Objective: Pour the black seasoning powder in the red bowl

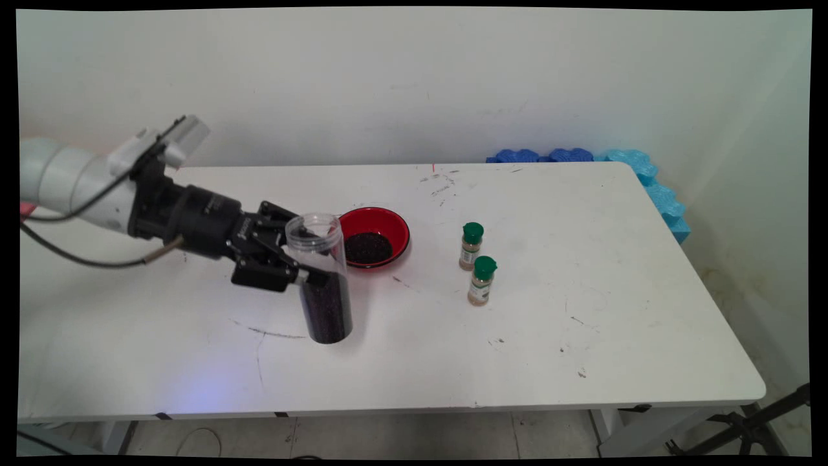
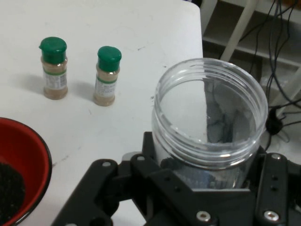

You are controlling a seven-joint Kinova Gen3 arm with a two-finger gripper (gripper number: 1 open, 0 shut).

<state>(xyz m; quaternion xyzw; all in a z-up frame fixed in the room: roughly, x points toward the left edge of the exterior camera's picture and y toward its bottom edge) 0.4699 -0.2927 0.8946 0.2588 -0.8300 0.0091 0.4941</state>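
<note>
We see the black gripper (image 1: 304, 262) clamped sideways on a clear plastic jar (image 1: 321, 285), its fingers closed against the jar's upper wall just below the threaded rim. The jar is a tall, lidless cylinder, tilted a little with its mouth leaning left; we cannot tell whether its base touches the white table (image 1: 582, 310). Dark, fine-grained stuff fills its lower half; in the hand view the upper part of the jar (image 2: 210, 117) is bare and glassy, ridged at the neck.

Just right of and behind the jar sits a round red bowl (image 1: 375, 237) with a dark rim, glossy, holding a low heap of the same dark grains. Further right stand two small spice bottles, upright, clear-walled with tan powder and green caps: one farther (image 1: 471, 246), one nearer (image 1: 482, 280), close together but apart. Blue foam pads (image 1: 647, 175), lobed in outline, line the table's far right corner. The tabletop is smooth, scuffed with dark marks.
</note>
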